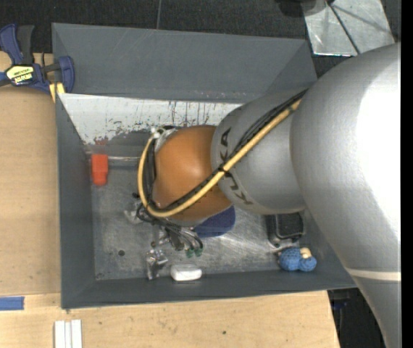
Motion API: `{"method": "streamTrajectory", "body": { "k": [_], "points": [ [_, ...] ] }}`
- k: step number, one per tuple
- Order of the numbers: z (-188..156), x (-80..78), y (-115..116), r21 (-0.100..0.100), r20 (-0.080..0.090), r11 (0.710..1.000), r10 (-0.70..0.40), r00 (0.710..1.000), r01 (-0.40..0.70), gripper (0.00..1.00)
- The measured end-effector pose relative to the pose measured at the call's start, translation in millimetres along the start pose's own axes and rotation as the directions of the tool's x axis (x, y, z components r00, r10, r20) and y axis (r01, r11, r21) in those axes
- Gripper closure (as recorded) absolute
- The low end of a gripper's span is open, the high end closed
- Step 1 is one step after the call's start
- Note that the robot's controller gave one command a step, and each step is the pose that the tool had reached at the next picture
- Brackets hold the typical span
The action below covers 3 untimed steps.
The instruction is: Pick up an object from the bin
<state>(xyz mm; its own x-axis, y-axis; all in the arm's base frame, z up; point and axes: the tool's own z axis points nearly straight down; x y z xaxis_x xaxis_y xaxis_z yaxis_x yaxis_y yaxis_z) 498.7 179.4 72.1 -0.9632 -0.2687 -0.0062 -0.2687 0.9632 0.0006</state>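
Note:
My gripper reaches down into the front middle of the bin, just below the arm's orange cover. A small white oblong piece lies on the floor right beside it, close to the front wall. A dark blue rounded thing sits just right of the gripper, partly hidden under the cover. Nothing shows between the gripper's tips.
An orange-red block stands near the left wall, at the end of a clear tube-like piece. A blue soft toy with a yellow spot and a black boxy thing lie at the front right. The arm covers the bin's right half.

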Motion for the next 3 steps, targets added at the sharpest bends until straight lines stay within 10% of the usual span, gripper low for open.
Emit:
{"method": "streamTrajectory", "body": {
  "k": [1,2,3],
  "points": [
    [-4.9,-5.8,0.4,-0.003,0.022,1.000,0.004,1.000,-0.004,1.00],
    [-1.9,-1.4,0.2,-0.002,0.006,1.000,0.003,1.000,-0.003,0.00],
    [-4.9,-5.9,0.4,-0.004,0.023,1.000,0.004,1.000,-0.004,1.00]
  ]
}}
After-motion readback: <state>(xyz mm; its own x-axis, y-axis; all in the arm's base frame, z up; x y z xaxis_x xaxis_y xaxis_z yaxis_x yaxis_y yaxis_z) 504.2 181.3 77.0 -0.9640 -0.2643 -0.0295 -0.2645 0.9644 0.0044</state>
